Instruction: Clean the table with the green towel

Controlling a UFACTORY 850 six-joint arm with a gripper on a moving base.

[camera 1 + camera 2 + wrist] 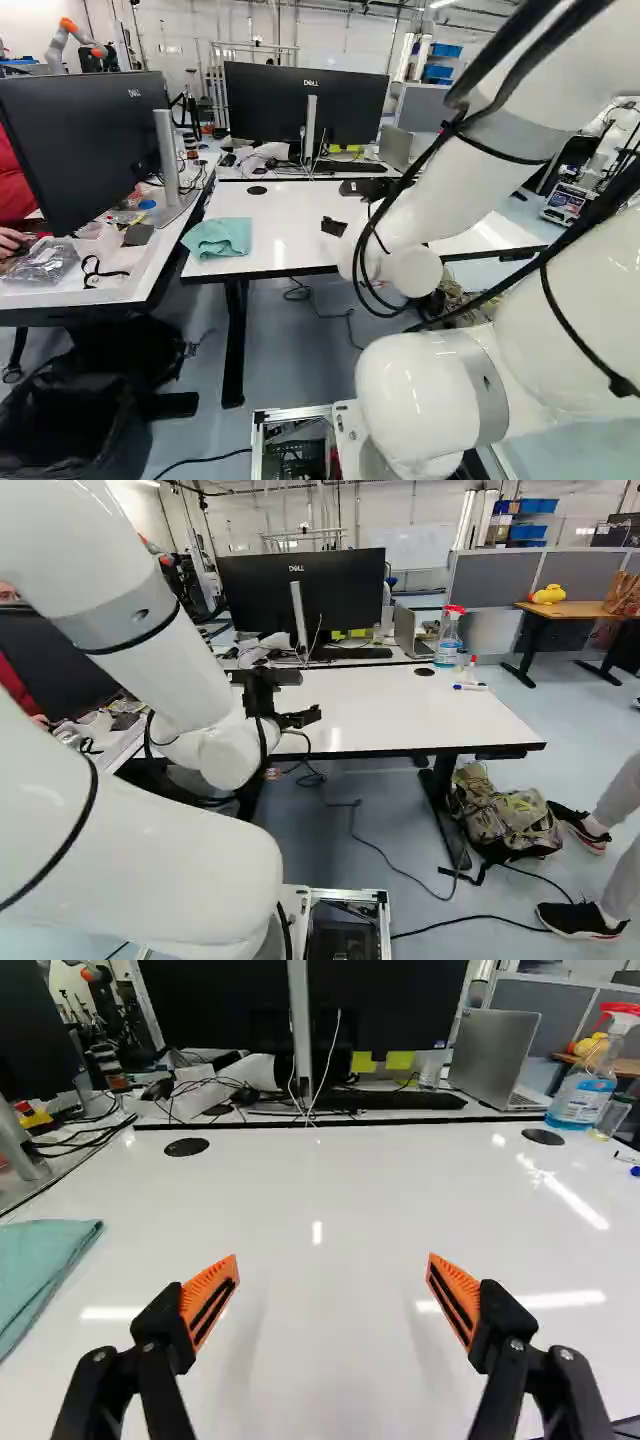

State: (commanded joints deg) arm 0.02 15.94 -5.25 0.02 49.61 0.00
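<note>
hand (328, 1295) wide open, holding nothing, poised low over the desk (380, 1210). towel (218, 238) lies crumpled at the desk's left corner, beside the hand, within likely reach.

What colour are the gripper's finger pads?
Orange, ridged pads on black fingers; clearest in the wrist view.

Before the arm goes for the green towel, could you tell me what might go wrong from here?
The green towel lies at the table's corner edge, so a sideways push by the open gripper may slide it off rather than grasp it. A neighbouring desk crowded with cables abuts that edge; the arm could snag them. Later wiping could knock over the spray bottle and markers.
</note>
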